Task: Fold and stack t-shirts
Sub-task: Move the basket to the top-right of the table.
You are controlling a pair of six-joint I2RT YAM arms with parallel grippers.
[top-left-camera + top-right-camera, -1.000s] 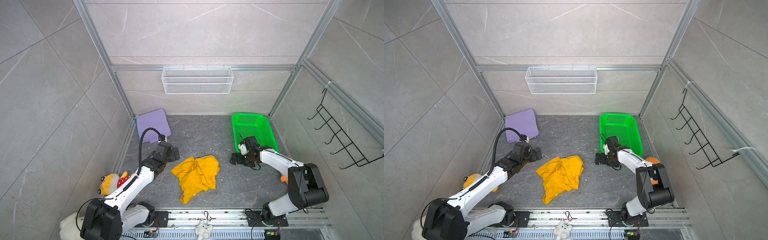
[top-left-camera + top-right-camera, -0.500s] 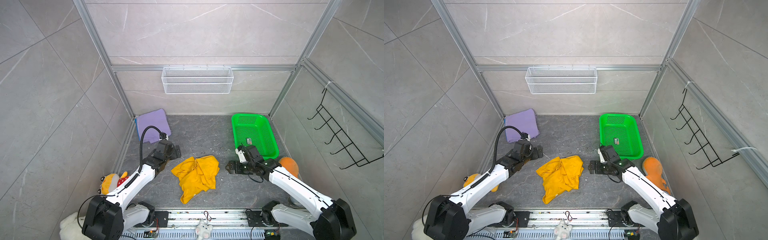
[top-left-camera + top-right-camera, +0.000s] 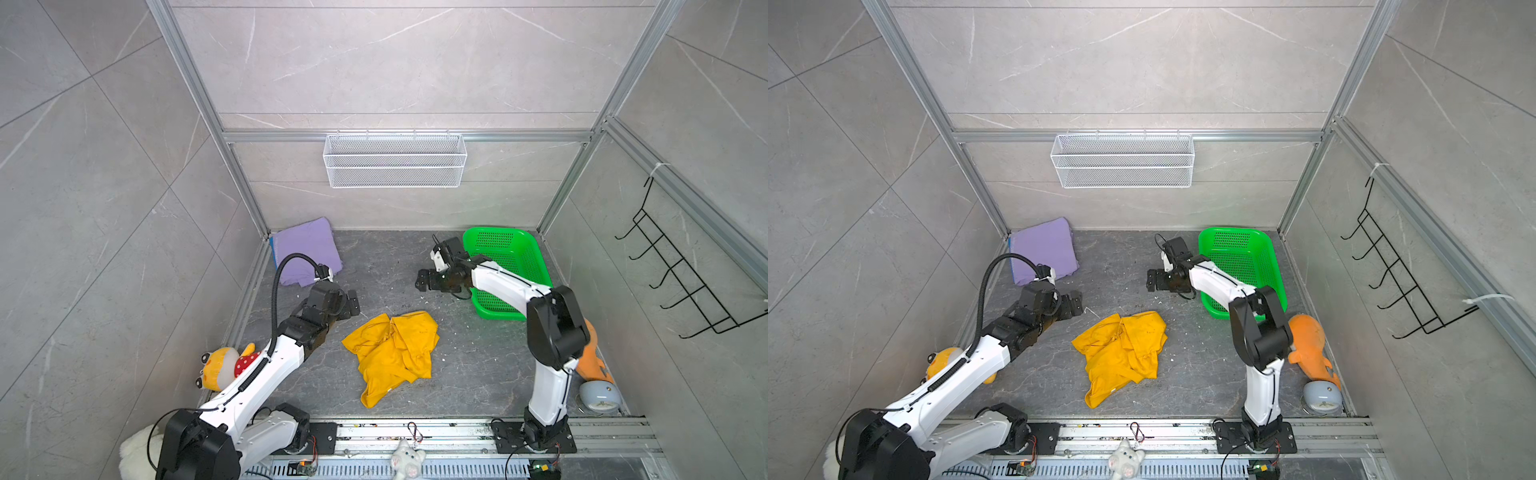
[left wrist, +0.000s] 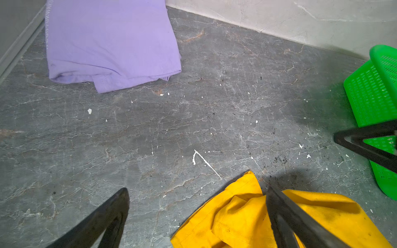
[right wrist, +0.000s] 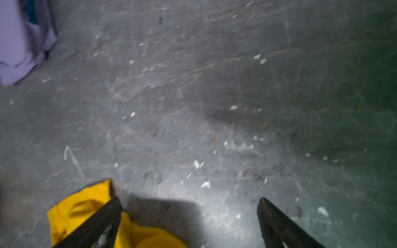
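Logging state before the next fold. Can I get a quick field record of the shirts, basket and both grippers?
yellow t-shirt: crumpled, unfolded, mid-floor between the arms
purple t-shirt: folded, back corner on the left arm's side
blue t-shirt: only a sliver shows at the purple one's edge
green basket: back corner on the right arm's side, right arm crossing over it
left gripper: open, empty, near the yellow t-shirt
right gripper: open, empty, beside the basket

No legible text, brand or number in any view. Pale blue round thing [image 3: 599,399] at the desk's [image 3: 386,266] front right corner has a dial-like face, but its marks are too small to read. Right wrist view is blurred.
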